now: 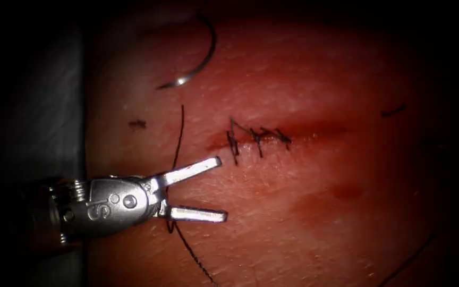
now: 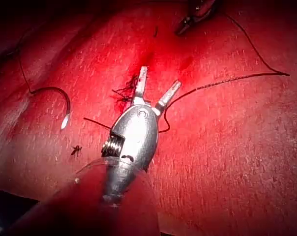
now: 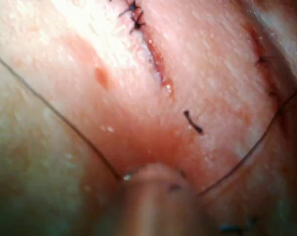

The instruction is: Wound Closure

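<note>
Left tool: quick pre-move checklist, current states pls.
1. Left tool open: ok. Its two fingers are spread and hold nothing.
2. Needle free: ok. It lies loose on the tissue, up and left of the cut, held by no tool, not in the tissue.
3. Thread clear of the left tool: cannot tell. It runs past the base of the fingers.
4. Stitches in place: ok on the cut's left part; the right part still shows open.
5. Right tool state: cannot tell; its tip looks shut, grip unclear.
6. Loose thread bits: not ok, lying on the tissue.
</note>
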`<state>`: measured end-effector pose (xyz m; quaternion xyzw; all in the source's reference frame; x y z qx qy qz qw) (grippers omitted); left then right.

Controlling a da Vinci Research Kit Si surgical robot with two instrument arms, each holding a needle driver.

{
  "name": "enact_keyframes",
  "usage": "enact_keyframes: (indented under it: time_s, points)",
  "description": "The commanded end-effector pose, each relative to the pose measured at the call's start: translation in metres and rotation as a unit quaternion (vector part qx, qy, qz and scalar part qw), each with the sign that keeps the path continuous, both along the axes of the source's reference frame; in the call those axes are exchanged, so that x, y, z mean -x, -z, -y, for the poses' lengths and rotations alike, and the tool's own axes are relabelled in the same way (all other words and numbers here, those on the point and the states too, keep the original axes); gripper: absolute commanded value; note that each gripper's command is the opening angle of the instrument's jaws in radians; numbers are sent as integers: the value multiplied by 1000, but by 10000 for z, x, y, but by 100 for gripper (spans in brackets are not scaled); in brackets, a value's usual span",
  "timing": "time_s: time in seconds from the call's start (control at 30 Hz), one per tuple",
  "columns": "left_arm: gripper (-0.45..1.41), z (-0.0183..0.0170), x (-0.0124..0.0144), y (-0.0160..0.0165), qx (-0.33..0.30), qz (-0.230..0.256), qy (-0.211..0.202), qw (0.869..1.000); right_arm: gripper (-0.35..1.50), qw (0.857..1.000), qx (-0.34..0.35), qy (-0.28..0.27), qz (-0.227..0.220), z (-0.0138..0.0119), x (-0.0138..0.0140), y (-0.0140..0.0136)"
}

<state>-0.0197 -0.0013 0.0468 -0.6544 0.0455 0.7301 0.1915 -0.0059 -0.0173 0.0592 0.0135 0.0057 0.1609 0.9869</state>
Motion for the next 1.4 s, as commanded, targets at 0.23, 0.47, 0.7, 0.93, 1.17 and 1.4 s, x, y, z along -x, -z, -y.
enact_keyframes:
  time_s: [0.23,0.47,0.7,0.93,1.17,1.4]
  points:
    - [31,0,9,-5,-3,-2,-4,1000,147,998,27,-35,-41,-1,-13,9]
    - [27,-19,19,-11,-15,-16,-15,1000,148,976,17,-42,-211,11,-89,79]
    - [31,-35,9,-15,-34,-52,14,998,148,955,36,-22,-294,11,-175,114]
    - [32,-27,-1,-33,-25,-97,4,995,148,934,21,9,-357,20,-248,118]
    - [49,-24,15,-46,13,-95,15,995,148,911,3,1,-412,20,-269,125]
    - [63,-27,17,-38,28,-96,27,995,145,896,-7,16,-445,30,-298,134]
